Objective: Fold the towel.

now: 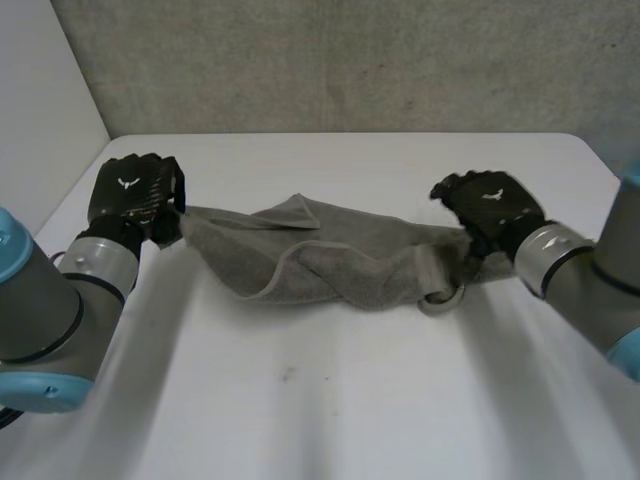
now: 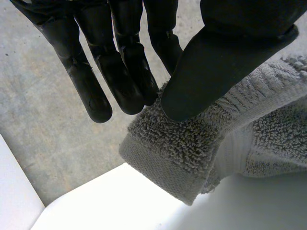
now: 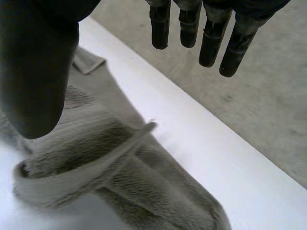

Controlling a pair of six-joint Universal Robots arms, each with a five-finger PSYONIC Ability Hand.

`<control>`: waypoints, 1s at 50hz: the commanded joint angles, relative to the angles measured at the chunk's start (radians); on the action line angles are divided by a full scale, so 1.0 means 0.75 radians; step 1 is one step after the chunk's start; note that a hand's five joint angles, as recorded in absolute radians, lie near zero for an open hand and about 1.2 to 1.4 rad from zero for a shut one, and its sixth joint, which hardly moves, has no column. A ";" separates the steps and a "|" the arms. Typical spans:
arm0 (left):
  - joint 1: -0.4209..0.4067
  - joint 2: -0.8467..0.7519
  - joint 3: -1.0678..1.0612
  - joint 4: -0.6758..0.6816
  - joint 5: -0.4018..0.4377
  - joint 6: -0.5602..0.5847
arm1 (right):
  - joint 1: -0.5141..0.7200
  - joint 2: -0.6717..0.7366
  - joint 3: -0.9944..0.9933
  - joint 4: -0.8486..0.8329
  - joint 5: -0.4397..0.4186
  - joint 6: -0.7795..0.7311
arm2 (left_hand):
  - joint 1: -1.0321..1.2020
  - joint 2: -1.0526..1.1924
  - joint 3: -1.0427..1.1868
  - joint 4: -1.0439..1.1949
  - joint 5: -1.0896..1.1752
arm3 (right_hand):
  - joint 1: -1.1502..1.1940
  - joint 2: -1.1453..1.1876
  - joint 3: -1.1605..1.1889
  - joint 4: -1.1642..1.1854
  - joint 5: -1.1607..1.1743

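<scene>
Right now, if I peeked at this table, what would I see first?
A rumpled grey towel stretches across the middle of the white table, bunched into loose folds. The left hand pinches the towel's left end between its thumb and fingers. The right hand is at the towel's right end, its fingers straight and off the cloth and its thumb over it.

The left robot hand (image 1: 135, 192) pinches thumb to straight fingers; the right robot hand (image 1: 495, 205) is held open.
</scene>
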 commanded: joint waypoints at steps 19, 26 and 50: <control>0.009 0.042 -0.112 0.061 0.002 0.000 | -0.049 0.572 -1.003 0.779 -0.102 0.319 | 0.281 0.239 0.238 0.237 0.267 | 0.201 0.195 0.193 0.170 0.201; 0.007 0.050 -0.114 0.061 0.002 0.000 | -0.032 0.758 -1.214 0.904 -0.096 0.319 | 0.281 0.239 0.238 0.237 0.267 | 0.432 0.426 0.423 0.400 0.432; 0.029 0.048 -0.112 0.061 0.002 0.000 | 0.001 0.796 -1.212 0.992 -0.125 0.288 | 0.281 0.239 0.238 0.237 0.267 | 1.153 1.147 1.144 1.121 1.153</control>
